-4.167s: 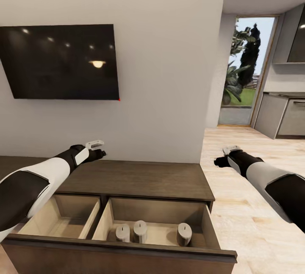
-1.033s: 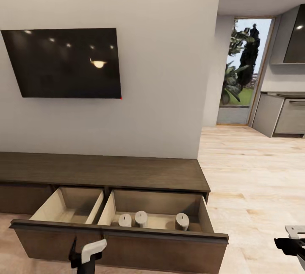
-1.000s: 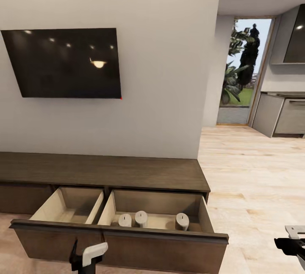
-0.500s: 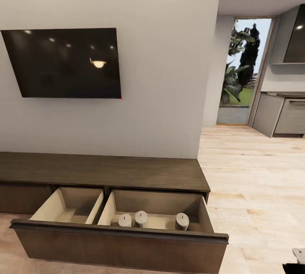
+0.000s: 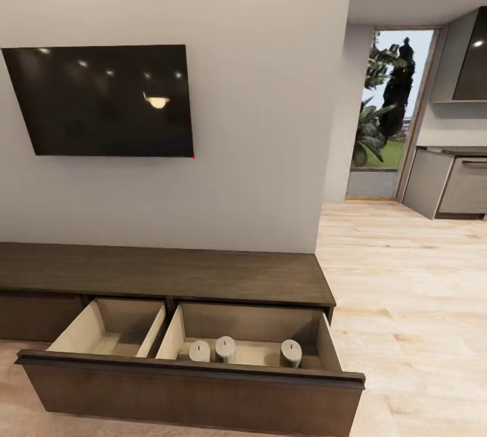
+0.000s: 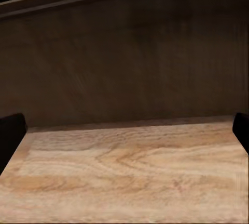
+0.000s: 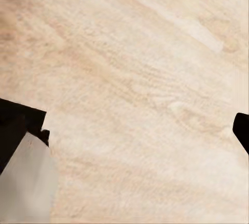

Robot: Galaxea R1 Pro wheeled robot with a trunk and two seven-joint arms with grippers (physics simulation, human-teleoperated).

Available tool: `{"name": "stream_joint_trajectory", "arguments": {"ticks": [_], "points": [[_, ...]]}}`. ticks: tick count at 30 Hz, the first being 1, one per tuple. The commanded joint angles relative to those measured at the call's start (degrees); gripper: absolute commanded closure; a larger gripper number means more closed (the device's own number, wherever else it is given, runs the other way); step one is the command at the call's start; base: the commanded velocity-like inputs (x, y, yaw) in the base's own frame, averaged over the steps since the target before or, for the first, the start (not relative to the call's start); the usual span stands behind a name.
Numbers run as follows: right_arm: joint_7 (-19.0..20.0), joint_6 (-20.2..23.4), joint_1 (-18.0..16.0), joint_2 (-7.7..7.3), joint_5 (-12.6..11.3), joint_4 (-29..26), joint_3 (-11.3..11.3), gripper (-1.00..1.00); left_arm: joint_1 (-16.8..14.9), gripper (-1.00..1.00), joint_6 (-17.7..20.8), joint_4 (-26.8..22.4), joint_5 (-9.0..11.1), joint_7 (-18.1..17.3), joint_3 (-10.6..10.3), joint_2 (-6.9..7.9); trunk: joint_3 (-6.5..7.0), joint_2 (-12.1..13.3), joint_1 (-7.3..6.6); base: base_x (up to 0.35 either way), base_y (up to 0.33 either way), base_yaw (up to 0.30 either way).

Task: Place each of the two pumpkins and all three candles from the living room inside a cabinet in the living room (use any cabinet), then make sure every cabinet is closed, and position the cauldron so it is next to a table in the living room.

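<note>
The long dark brown cabinet (image 5: 169, 274) stands against the wall with its drawer (image 5: 189, 389) pulled out. Three off-white candles (image 5: 225, 348) stand upright in the drawer's right compartment, two close together and one (image 5: 291, 352) apart near the right wall. The left compartment (image 5: 108, 335) looks empty. In the left wrist view, my left gripper (image 6: 125, 133) is open, low over the wooden floor and facing the cabinet's dark front (image 6: 124, 68). My right gripper (image 7: 129, 130) is open above bare floor in the right wrist view. The pumpkins and the cauldron are out of view.
A black TV (image 5: 101, 100) hangs on the wall above the cabinet. Light wooden floor (image 5: 406, 288) runs to the right towards a glass door with plants (image 5: 389, 112) and grey kitchen units (image 5: 450, 183).
The right gripper has dropped below the head view's lower edge over the last second. The cabinet, drawer and candles have not moved.
</note>
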Motion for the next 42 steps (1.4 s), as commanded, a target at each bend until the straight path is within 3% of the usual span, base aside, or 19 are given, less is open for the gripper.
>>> {"name": "stream_joint_trajectory", "arguments": {"ticks": [1,2,5,9,11,13,14,15,16,17,18,20,21,22,25,29,32,35,42], "points": [[-0.7,-0.8,0.1,0.88,0.3,0.2,0.5,-1.0,0.1,-1.0,-0.1,0.1,-0.5,0.2,0.2,-0.11,-0.06,0.0,-0.01,0.0,0.0,0.0],[-2.0,-1.7,0.4,2.2,1.4,0.2,0.5,-1.0,0.2,-1.0,0.0,0.1,-0.4,-0.1,0.2,-0.23,-0.06,0.0,-0.01,0.0,0.0,0.0],[-5.4,-2.7,0.6,4.24,2.5,0.1,0.3,-1.0,0.4,-1.0,0.1,0.1,0.6,-0.5,0.3,-0.21,-0.06,0.0,-0.01,0.0,0.0,0.0],[-14.5,-3.8,0.7,6.04,3.0,-0.6,-0.2,-1.0,0.5,-1.0,0.1,0.0,6.9,-1.7,0.4,0.09,-0.06,0.0,-0.01,0.0,0.0,0.0],[-17.1,-4.0,0.7,6.88,3.0,-1.3,-0.4,-1.0,0.5,-1.0,0.3,0.0,9.6,-5.4,0.5,0.37,-0.06,0.0,-0.01,0.0,0.0,0.0],[-18.8,-4.1,0.7,8.32,2.6,-2.3,-0.9,-1.0,0.5,-1.0,1.1,0.0,13.3,-13.1,1.3,1.01,-0.06,0.0,-0.01,0.0,0.0,0.0],[-18.9,-4.1,0.7,8.56,2.3,-2.5,-1.2,-1.0,0.5,-1.0,1.6,0.0,14.5,-15.1,1.7,1.2,-0.06,0.0,-0.01,0.0,0.0,0.0],[-18.7,-4.1,0.7,8.88,1.2,-2.7,-2.1,-1.0,0.5,-1.0,3.1,-0.1,17.1,-19.0,2.8,1.46,-0.06,0.0,-0.01,0.0,0.0,0.0],[-17.7,-4.1,0.7,8.99,-0.2,-2.8,-3.3,-1.0,0.5,-1.0,5.1,-0.1,19.6,-22.6,3.8,1.65,-0.06,0.0,-0.01,0.0,0.0,0.0],[-16.6,-4.0,0.7,8.99,-1.1,-2.9,-3.9,-1.0,0.5,-1.0,6.4,-0.1,20.8,-24.4,4.3,1.72,-0.06,0.0,-0.01,0.0,0.0,0.0],[-13.4,-3.5,0.7,8.94,-3.2,-3.0,-5.4,-1.0,0.5,-1.0,9.1,-0.1,23.0,-27.9,5.0,1.83,-0.06,0.0,-0.01,0.0,0.0,0.0],[-8.8,-2.6,0.7,8.77,-5.3,-2.9,-6.8,-1.0,0.5,-1.0,11.6,-0.2,25.0,-30.9,5.5,1.94,-0.06,0.0,-0.01,0.0,0.0,0.0],[-3.9,-0.7,0.7,8.3,-7.2,-2.8,-7.7,-1.0,0.5,-1.0,14.0,-0.2,26.8,-33.3,5.9,2.31,-0.06,0.0,-0.01,0.0,0.0,0.0],[-1.6,0.5,0.7,7.89,-7.9,-2.8,-8.0,-1.0,0.5,-1.0,15.0,-0.2,27.8,-34.2,6.0,2.66,-0.06,0.0,-0.01,0.0,0.0,0.0],[5.6,6.3,0.7,4.56,-9.7,-3.0,-9.0,-1.0,0.5,-1.0,18.0,-0.3,36.1,-37.2,7.7,6.73,-0.06,0.0,-0.01,0.0,0.0,0.0],[7.6,8.0,0.7,2.95,-10.2,-3.6,-9.2,-1.0,0.5,-1.0,20.6,-0.4,44.8,-38.6,8.9,10.53,-0.06,0.0,-0.01,0.0,0.0,0.0],[8.1,8.4,0.6,2.82,-10.3,-3.9,-9.2,-1.0,0.5,-1.0,22.8,-0.4,47.6,-39.8,9.1,12.24,-0.06,0.0,-0.01,0.0,0.0,0.0],[7.8,7.8,-0.4,3.67,-11.0,-6.9,-10.0,-1.0,-0.5,-1.0,23.7,-0.4,46.5,-40.1,8.9,11.67,-0.05,0.0,-0.01,0.0,0.0,0.0],[7.9,6.3,-2.7,4.35,-11.4,-8.6,-9.9,-1.0,-2.8,-1.0,23.5,-0.3,47.1,-40.3,8.5,9.94,-0.05,0.0,-0.01,0.0,0.0,0.0]]}}
